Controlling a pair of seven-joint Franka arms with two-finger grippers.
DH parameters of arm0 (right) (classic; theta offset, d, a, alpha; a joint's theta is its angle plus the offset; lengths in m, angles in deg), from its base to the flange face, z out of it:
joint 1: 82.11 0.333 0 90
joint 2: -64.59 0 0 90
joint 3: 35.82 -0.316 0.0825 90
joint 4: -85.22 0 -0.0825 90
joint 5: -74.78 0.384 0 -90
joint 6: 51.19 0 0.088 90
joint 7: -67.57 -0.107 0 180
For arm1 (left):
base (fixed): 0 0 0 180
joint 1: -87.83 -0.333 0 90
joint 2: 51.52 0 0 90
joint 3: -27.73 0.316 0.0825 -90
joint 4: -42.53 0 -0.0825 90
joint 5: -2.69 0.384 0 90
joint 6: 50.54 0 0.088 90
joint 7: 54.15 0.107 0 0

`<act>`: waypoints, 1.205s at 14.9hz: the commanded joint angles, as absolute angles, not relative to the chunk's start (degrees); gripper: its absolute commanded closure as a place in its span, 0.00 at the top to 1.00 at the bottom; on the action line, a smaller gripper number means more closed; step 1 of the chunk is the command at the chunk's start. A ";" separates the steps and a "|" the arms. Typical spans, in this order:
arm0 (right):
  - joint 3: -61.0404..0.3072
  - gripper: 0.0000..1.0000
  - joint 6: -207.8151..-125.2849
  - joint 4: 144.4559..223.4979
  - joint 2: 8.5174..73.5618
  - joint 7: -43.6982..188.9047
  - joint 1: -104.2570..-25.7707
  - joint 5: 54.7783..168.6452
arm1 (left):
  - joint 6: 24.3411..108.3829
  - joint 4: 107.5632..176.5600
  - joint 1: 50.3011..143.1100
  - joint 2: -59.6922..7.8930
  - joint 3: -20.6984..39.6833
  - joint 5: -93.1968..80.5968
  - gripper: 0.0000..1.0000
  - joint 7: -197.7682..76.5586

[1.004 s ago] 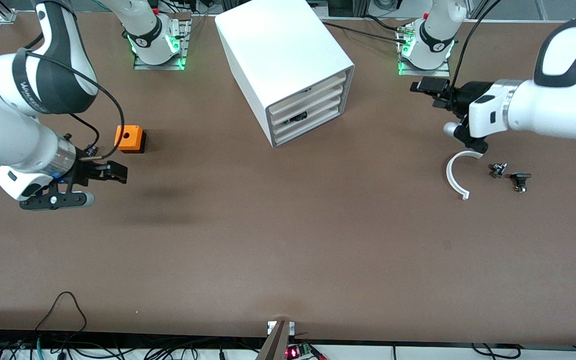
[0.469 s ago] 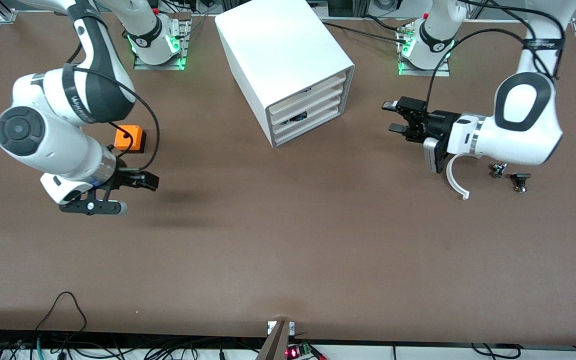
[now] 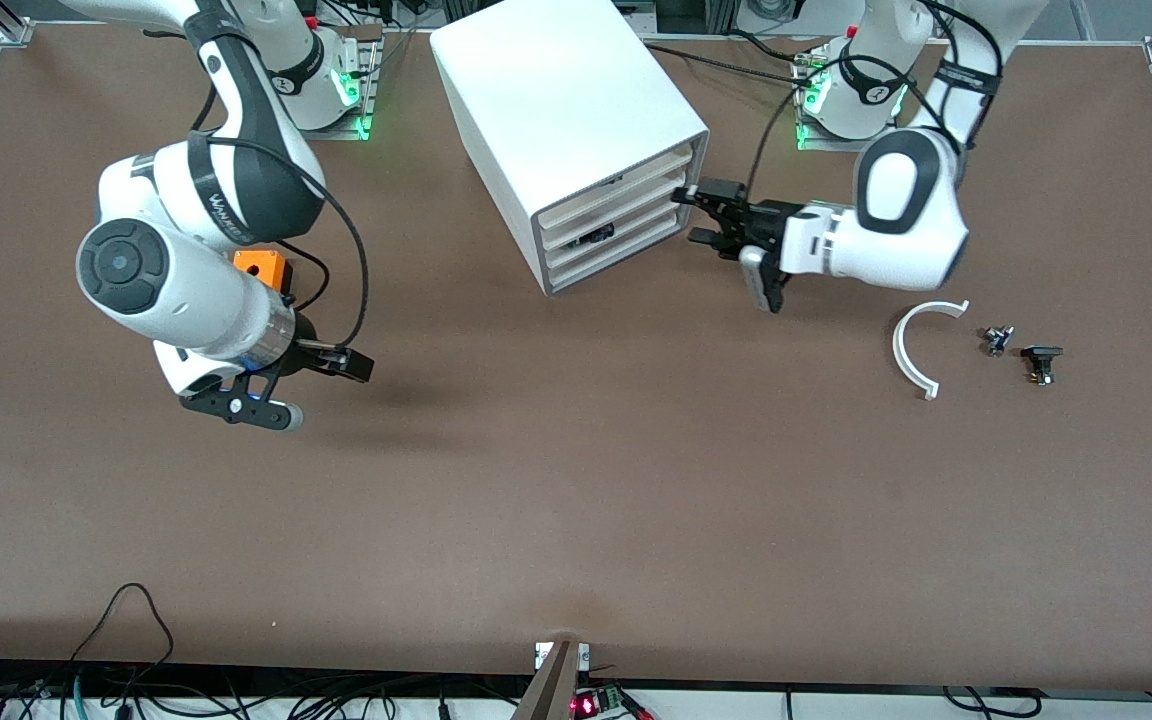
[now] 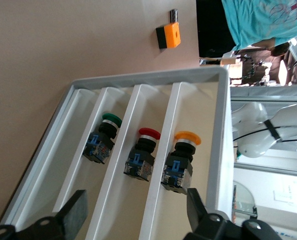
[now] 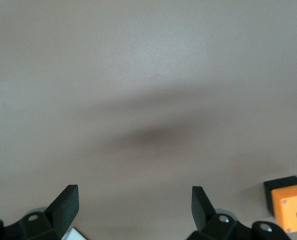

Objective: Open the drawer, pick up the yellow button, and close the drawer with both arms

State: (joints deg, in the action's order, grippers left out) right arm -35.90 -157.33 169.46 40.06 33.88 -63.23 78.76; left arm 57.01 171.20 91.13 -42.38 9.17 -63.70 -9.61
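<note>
The white drawer cabinet [image 3: 576, 100] stands at the table's back middle, its drawers pushed in. In the left wrist view, three push buttons lie in separate levels of it. The orange-yellow button [image 4: 187, 138] is in the level nearest the cabinet's top [image 4: 221, 125], beside a red one [image 4: 149, 134] and a green one [image 4: 111, 119]. My left gripper [image 3: 698, 213] is open, close in front of the drawer fronts, and holds nothing; it also shows in its wrist view [image 4: 133, 215]. My right gripper [image 3: 356, 367] is open and empty over bare table; it also shows in its wrist view [image 5: 133, 207].
An orange cube with a round hole [image 3: 261, 265] sits beside the right arm, partly hidden by it; it also shows in the right wrist view [image 5: 291, 205]. A white curved strip [image 3: 921, 345] and two small dark components [image 3: 996, 340] [image 3: 1041, 362] lie toward the left arm's end.
The left arm has swung from its end of the table over to the cabinet's drawer fronts. The right arm has moved toward the table's middle, past the orange cube.
</note>
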 commanded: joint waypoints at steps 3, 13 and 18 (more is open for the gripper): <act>-35.64 1.00 -156.40 165.73 38.40 23.73 -61.28 79.44 | 57.75 174.80 90.47 -44.75 5.86 -65.25 0.68 -8.45; -35.73 1.00 -151.04 152.99 31.46 10.27 -59.09 79.70 | 54.84 175.68 90.82 -44.05 4.44 -66.57 0.48 -7.66; -36.34 1.00 -151.13 149.47 29.70 5.09 -58.38 79.79 | 55.63 175.68 90.91 -43.17 3.57 -66.57 0.44 -7.22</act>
